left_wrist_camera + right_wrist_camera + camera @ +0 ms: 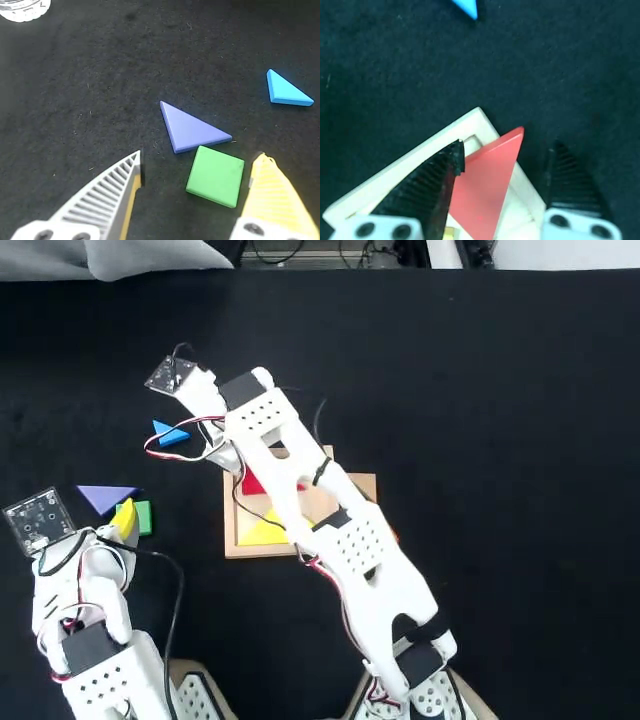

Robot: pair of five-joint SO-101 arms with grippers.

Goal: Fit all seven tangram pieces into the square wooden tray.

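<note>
Tray (262,550) holds yellow (262,530); red (487,185) lies across its rim between the spread right gripper (507,150); blue (170,433), purple (105,497), green (144,517) remain outside; left gripper (198,159) apart.

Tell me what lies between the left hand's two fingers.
The green square, flat on the black table beside the yellow finger, in the left wrist view.
</note>
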